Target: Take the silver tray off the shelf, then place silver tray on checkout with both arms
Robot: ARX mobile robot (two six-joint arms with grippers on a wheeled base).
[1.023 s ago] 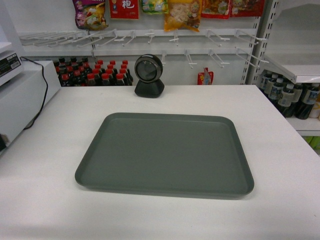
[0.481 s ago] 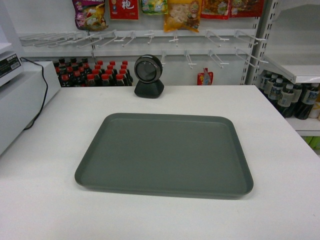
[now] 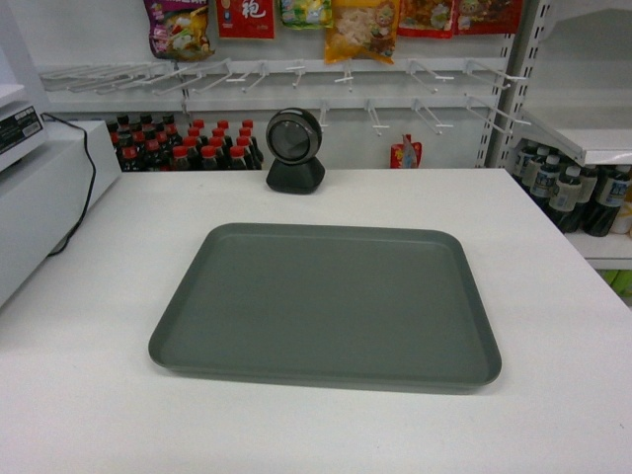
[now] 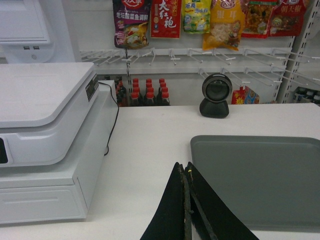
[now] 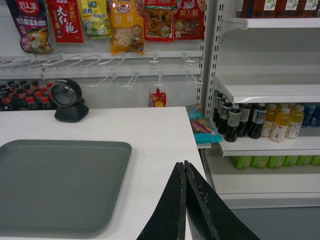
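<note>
The silver tray (image 3: 326, 304) lies flat on the white checkout (image 3: 553, 257), dark grey-green and bare. It also shows in the left wrist view as the tray (image 4: 260, 175) and in the right wrist view as the tray (image 5: 55, 185). My left gripper (image 4: 184, 166) is shut and holds nothing, hovering over the checkout (image 4: 145, 150) just left of the tray's left rim. My right gripper (image 5: 183, 164) is shut and holds nothing, to the right of the tray near the checkout's right edge. Neither gripper shows in the head view. The shelf (image 5: 260, 91) stands at the right.
A black round scanner (image 3: 294, 150) stands behind the tray. A white register machine (image 4: 45, 130) with a black cable (image 4: 112, 125) sits at the left. Bottles (image 3: 178, 146) and snack bags (image 3: 360, 28) fill the back wall. Drink bottles (image 5: 250, 120) stand on the right shelves.
A dark bit at the head view's left edge, seen one second ago, has gone out of view. The tray has not moved.
</note>
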